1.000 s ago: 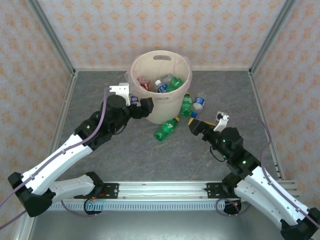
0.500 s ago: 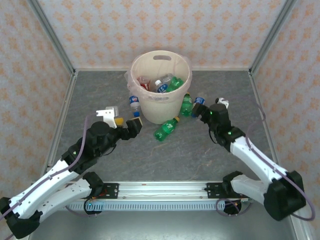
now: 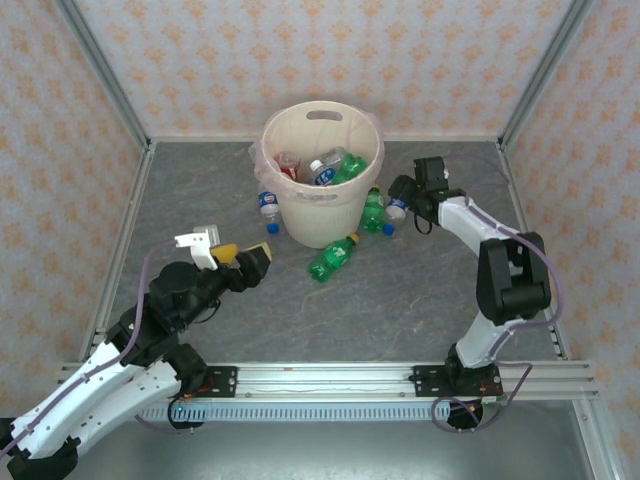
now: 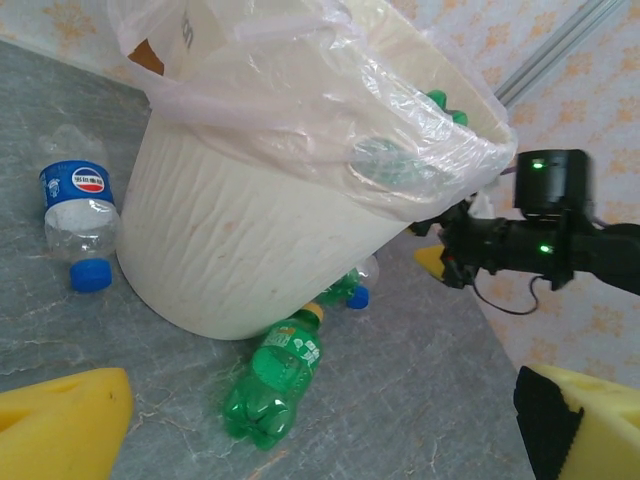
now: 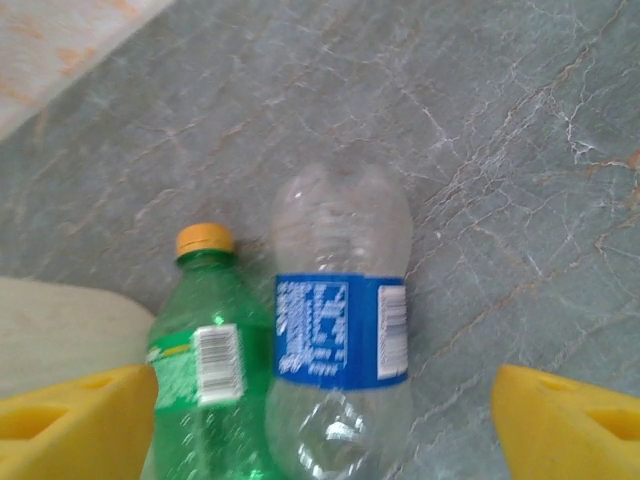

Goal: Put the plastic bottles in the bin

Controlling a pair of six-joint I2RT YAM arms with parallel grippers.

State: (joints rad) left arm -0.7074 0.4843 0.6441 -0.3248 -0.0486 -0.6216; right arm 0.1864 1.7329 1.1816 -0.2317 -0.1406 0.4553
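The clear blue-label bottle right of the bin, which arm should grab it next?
Right. The right claw hangs over that clear bottle, open pads straddling it and a green bottle. The left claw sits open on the other side of the bin.

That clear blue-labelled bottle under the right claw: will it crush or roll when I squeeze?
The clear bottle looks empty, so probably light and apt to dent. Lying on its side, it may roll toward the green bottle beside it.

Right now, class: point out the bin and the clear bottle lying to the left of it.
bin [image 3: 318,215]: top view, on its front wall.
clear bottle [image 3: 267,202]: top view, on its blue label.
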